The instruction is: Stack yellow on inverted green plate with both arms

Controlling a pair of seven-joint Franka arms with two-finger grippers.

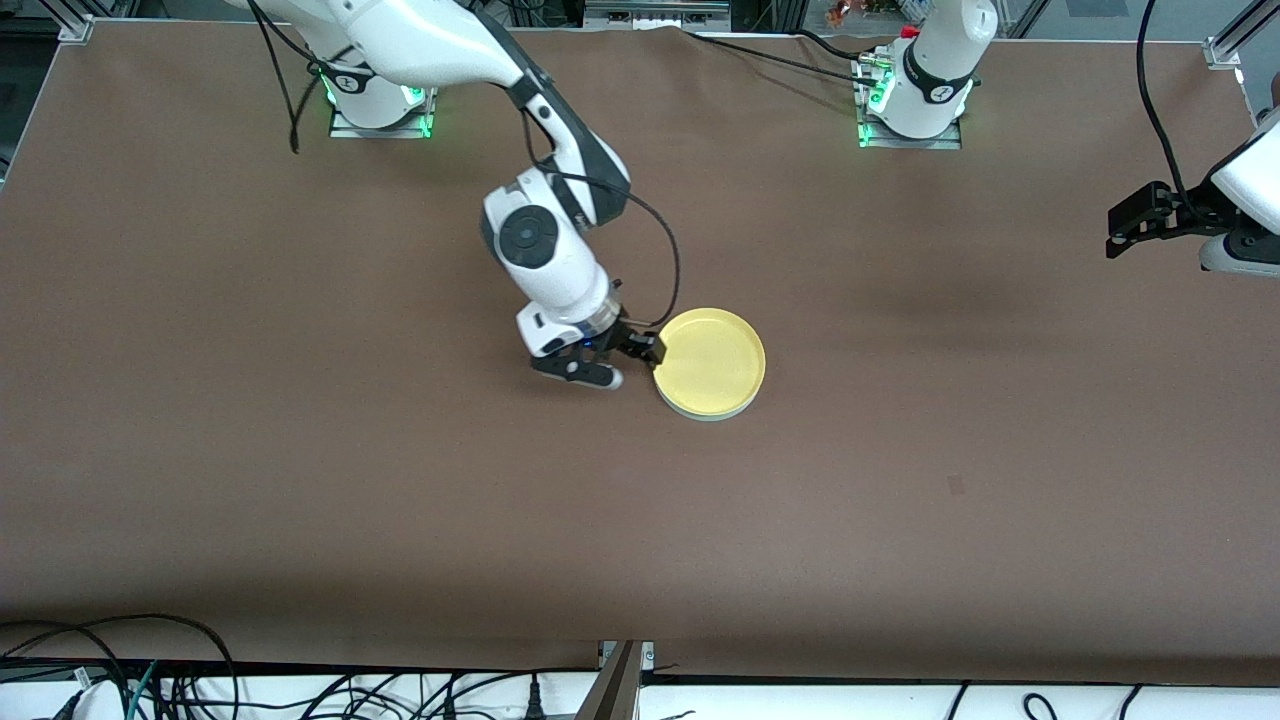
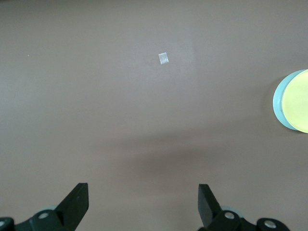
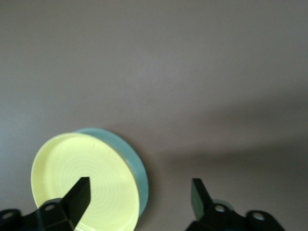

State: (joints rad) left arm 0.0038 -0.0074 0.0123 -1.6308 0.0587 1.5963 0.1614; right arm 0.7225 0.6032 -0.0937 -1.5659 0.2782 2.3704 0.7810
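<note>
The yellow plate [image 1: 712, 362] lies right side up on the green plate [image 1: 700, 414] at the middle of the table; only a thin green rim shows under it. My right gripper [image 1: 630, 362] is open at the stack's edge toward the right arm's end. In the right wrist view one finger [image 3: 79, 192] is over the yellow plate [image 3: 82, 173], the other off the green rim [image 3: 139, 163]. My left gripper [image 1: 1135, 220] is open and empty, waiting over the left arm's end of the table. The left wrist view shows its fingers [image 2: 77, 202] over bare table, with both plates [image 2: 296, 101] at the view's edge.
The brown table [image 1: 300, 450] runs wide around the stack. A small pale square patch [image 2: 163, 58] lies on the table under the left gripper's view. Cables [image 1: 200, 680] lie off the table edge nearest the front camera.
</note>
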